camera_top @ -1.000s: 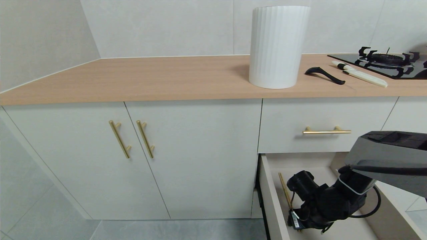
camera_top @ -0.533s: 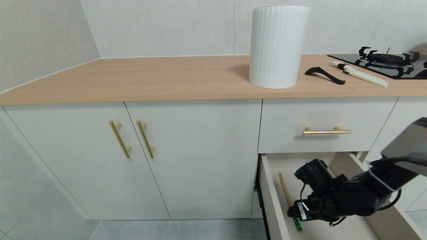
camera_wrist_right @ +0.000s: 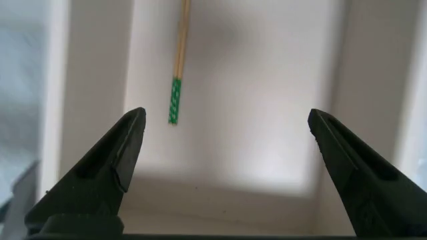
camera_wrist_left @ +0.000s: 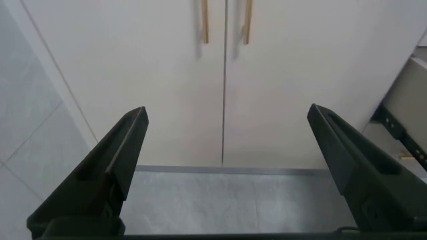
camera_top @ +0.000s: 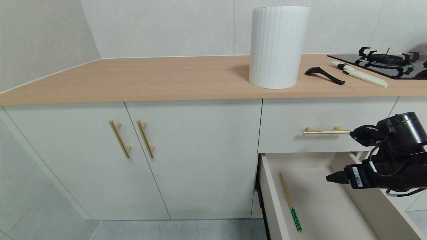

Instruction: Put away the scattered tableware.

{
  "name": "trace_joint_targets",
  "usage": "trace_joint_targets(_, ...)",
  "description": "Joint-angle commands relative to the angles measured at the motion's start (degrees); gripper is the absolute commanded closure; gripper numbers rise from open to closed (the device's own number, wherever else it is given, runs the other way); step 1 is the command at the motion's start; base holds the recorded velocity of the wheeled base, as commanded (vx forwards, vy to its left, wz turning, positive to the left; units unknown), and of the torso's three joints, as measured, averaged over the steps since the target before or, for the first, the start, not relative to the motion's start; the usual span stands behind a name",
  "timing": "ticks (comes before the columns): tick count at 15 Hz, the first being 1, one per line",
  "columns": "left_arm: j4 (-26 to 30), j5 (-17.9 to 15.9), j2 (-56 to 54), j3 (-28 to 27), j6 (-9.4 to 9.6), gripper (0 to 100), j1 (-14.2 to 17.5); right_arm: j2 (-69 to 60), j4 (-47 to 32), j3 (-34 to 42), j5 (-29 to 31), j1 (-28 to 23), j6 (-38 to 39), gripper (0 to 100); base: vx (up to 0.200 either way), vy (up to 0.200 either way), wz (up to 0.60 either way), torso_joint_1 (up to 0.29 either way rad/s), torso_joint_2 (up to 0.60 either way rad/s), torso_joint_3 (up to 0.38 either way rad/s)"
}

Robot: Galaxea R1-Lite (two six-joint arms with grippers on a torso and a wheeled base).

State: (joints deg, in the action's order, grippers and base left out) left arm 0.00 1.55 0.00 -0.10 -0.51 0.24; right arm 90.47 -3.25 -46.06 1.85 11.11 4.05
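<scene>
A pair of wooden chopsticks point(camera_top: 289, 203) with green ends lies on the floor of the open lower drawer point(camera_top: 269, 196), near its left wall. My right gripper point(camera_top: 339, 156) hangs above the drawer's right side, open and holding nothing. In the right wrist view the chopsticks point(camera_wrist_right: 177, 67) lie beyond the spread fingers of that gripper point(camera_wrist_right: 225, 120). On the countertop lie a black spoon point(camera_top: 324, 74) and a white knife point(camera_top: 360, 74). My left gripper point(camera_wrist_left: 227, 113) is open and empty, low before the cabinet doors point(camera_wrist_left: 224, 80).
A tall white ribbed cylinder point(camera_top: 277, 46) stands on the wooden counter point(camera_top: 150, 78), left of the spoon. A black stove point(camera_top: 383, 60) sits at the far right. The upper drawer with its brass handle point(camera_top: 326, 132) is shut, just above the open one.
My right gripper has risen out of the drawer and swung to the right. The chopsticks, partly covered by it before, now lie in full view on the drawer floor.
</scene>
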Motion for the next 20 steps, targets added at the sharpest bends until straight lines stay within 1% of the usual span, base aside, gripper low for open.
trace_joint_targets(1,0.0,0.0,0.0,0.0,-0.02,0,0.0,-5.5,-0.5,0.1,-1.1,-0.8,-0.6,0,0.000,0.000,0.00,0.002,-0.07,-0.036)
trace_joint_targets(4,0.0,0.0,0.0,0.0,-0.02,0,0.0,-6.4,-0.6,0.5,-2.0,-0.8,-1.5,0,0.000,0.000,0.00,0.015,-0.19,-0.290)
trace_joint_targets(8,0.0,0.0,0.0,0.0,-0.02,0,0.0,-6.2,-0.6,0.7,-2.0,-0.6,-1.5,0,0.000,0.000,0.00,0.068,-0.50,-0.347)
trace_joint_targets(13,0.0,0.0,0.0,0.0,-0.02,0,0.0,-6.1,-0.5,1.0,-2.0,-0.6,-1.6,0,0.000,0.000,0.00,0.133,-0.47,-0.330)
trace_joint_targets(20,0.0,0.0,0.0,0.0,-0.02,0,0.0,-6.0,-0.4,1.3,-2.1,-0.6,-2.5,0,0.000,0.000,0.00,0.176,-0.47,-0.311)
